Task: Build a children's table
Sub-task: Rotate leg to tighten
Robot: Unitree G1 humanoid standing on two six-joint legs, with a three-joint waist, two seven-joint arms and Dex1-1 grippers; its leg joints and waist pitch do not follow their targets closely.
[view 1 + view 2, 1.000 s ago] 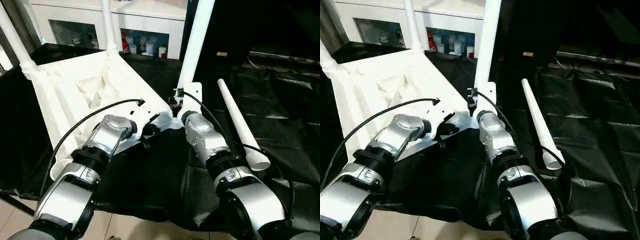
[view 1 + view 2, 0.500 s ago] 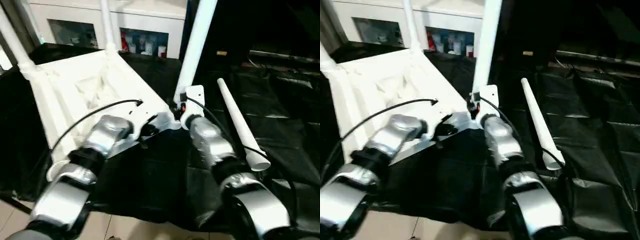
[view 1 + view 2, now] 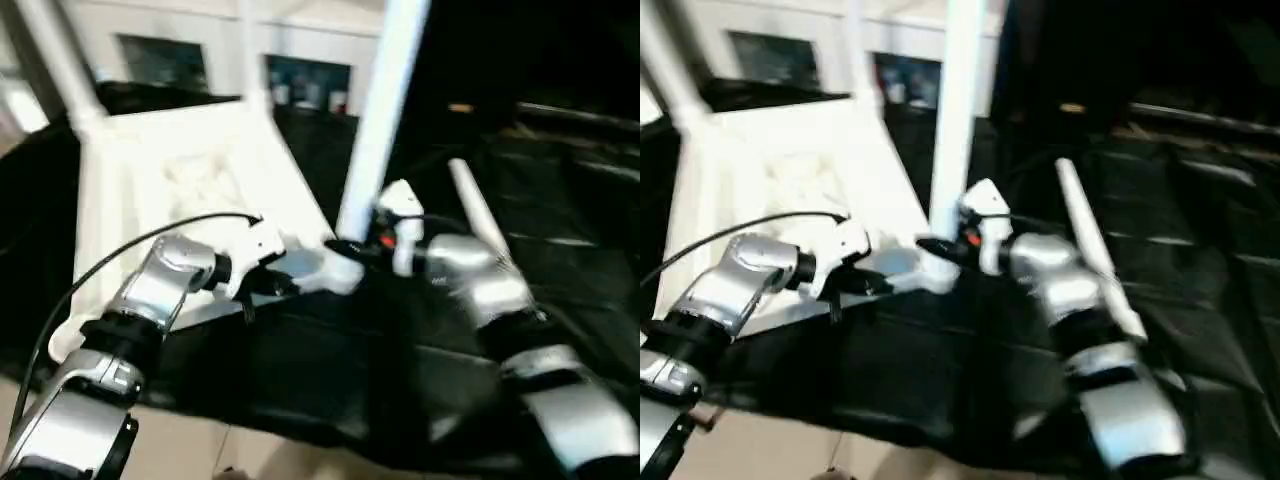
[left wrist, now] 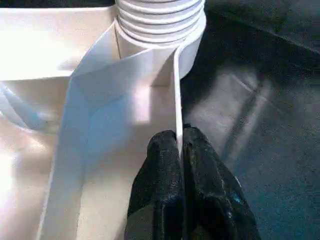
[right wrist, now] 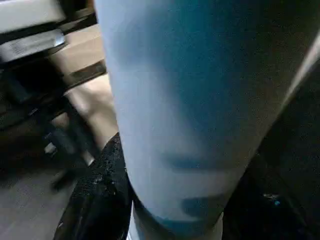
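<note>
The left wrist view is showing the left gripper (image 4: 180, 150) pinching the top's rim (image 4: 176, 90); the right gripper (image 5: 165, 200) is clamping a leg (image 5: 190, 100).

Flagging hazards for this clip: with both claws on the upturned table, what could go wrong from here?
1. The left claw pinches only the thin rim of the table top; it might slip off if the top shifts.
2. The right claw grips the upright leg by its socket; twisting might tilt it rather than seat it.
3. The loose leg on the black sheet lies beside the right forearm and could be knocked away.
</note>
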